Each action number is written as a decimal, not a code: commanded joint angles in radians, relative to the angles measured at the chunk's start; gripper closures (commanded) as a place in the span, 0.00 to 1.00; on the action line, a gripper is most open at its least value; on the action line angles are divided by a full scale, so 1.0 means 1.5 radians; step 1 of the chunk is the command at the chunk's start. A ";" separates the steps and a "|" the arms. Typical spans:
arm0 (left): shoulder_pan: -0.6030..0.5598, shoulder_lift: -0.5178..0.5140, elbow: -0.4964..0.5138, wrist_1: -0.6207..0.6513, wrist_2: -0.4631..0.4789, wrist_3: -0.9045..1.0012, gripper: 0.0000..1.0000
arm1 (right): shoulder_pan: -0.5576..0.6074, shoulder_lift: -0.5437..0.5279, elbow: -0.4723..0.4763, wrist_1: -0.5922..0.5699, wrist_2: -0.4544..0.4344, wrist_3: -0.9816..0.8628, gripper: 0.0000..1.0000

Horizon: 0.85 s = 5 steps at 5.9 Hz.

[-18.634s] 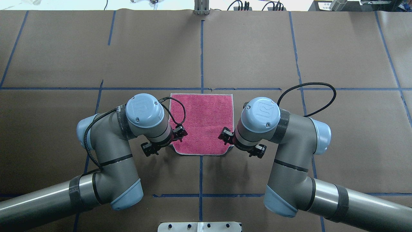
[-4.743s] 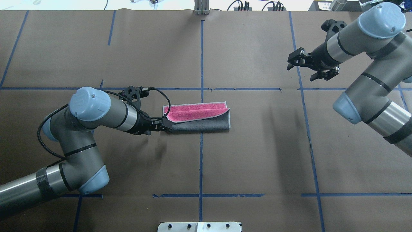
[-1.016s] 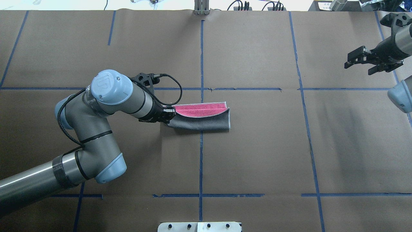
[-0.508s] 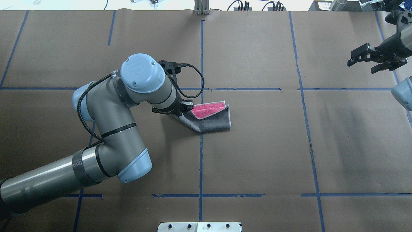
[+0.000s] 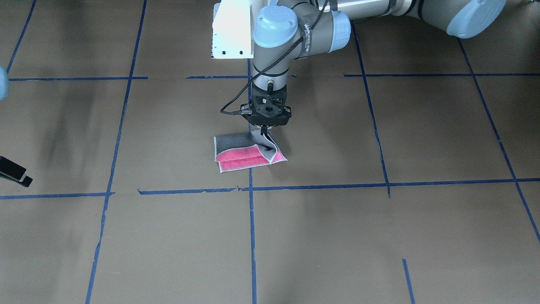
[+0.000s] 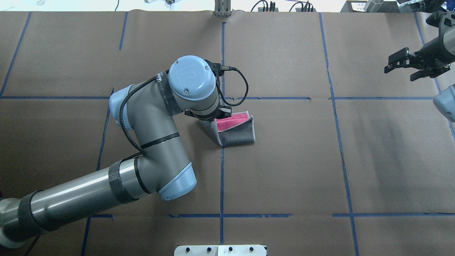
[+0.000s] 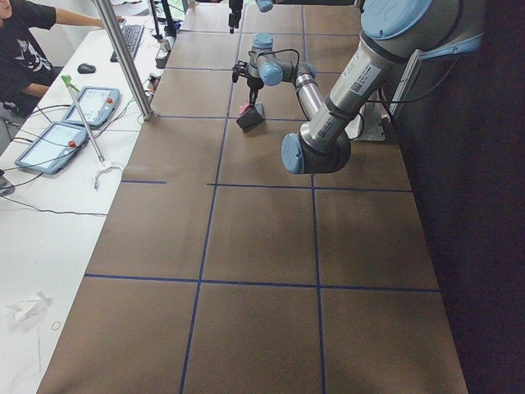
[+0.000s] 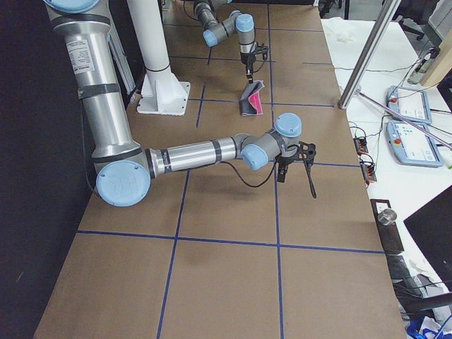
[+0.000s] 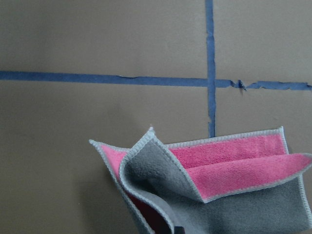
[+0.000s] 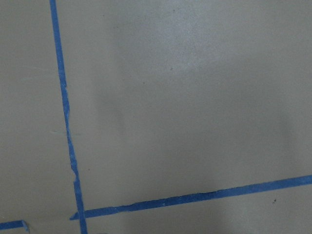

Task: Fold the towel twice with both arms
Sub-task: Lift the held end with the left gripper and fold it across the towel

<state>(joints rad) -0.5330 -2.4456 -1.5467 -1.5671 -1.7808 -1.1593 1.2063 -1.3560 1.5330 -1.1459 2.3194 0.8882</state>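
The towel [image 6: 237, 134] lies near the table's middle, folded once, grey outside with pink showing at its far edge. My left gripper [image 5: 265, 137] points down and is shut on the towel's left end, holding it lifted and curled over towards the right end. The lifted grey flap with its pale edge shows in the left wrist view [image 9: 156, 168]. My right gripper [image 6: 405, 64] hangs open and empty far off at the table's back right, above bare paper. The towel [image 5: 242, 158] also shows in the front view.
Brown paper with blue tape lines [image 6: 222, 71] covers the table. A white pedestal base [image 5: 232, 33] stands at the robot's side. Operator desks with tablets [image 7: 90, 107] and a metal post [image 7: 123, 57] lie beyond the far edge.
My left gripper has carried the towel's left end up and to the right, after the towel's near half was folded over to the far side. The right gripper has risen and moved far off to the back right.
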 commanded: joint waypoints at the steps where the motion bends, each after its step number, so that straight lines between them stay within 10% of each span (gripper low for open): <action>1: 0.006 -0.094 0.101 0.015 0.013 0.003 1.00 | 0.001 0.000 0.001 0.001 0.000 0.000 0.00; 5: 0.103 -0.146 0.162 0.013 0.145 0.090 1.00 | 0.003 -0.001 0.000 0.001 0.000 0.000 0.00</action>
<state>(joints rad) -0.4149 -2.6548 -1.3269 -1.5403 -1.6165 -1.0511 1.2090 -1.3561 1.5320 -1.1455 2.3194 0.8882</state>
